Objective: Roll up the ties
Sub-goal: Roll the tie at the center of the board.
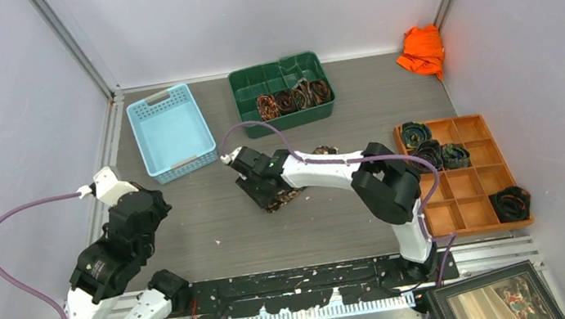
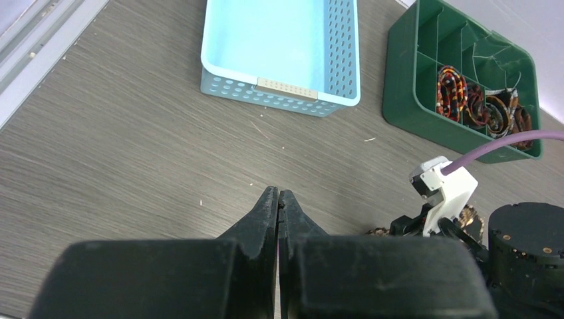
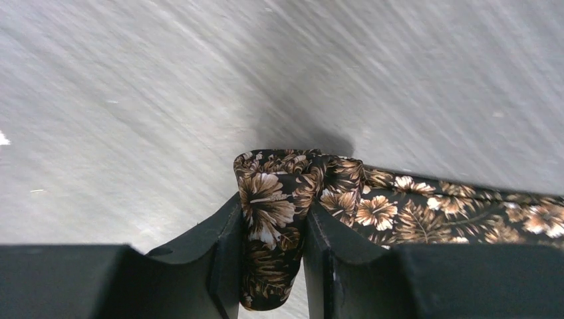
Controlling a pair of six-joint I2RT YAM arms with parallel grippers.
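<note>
A black tie with brown and tan flowers lies on the table at mid view. My right gripper is shut on its folded end; the rest of the tie trails off to the right. From above, the right gripper sits over the tie and hides most of it. My left gripper is shut and empty, above bare table left of the right arm. Several rolled ties lie in the green bin.
A light blue basket stands at the back left, a green bin at the back centre. An orange compartment tray with dark rolled ties is at the right. An orange cloth lies in the back right corner.
</note>
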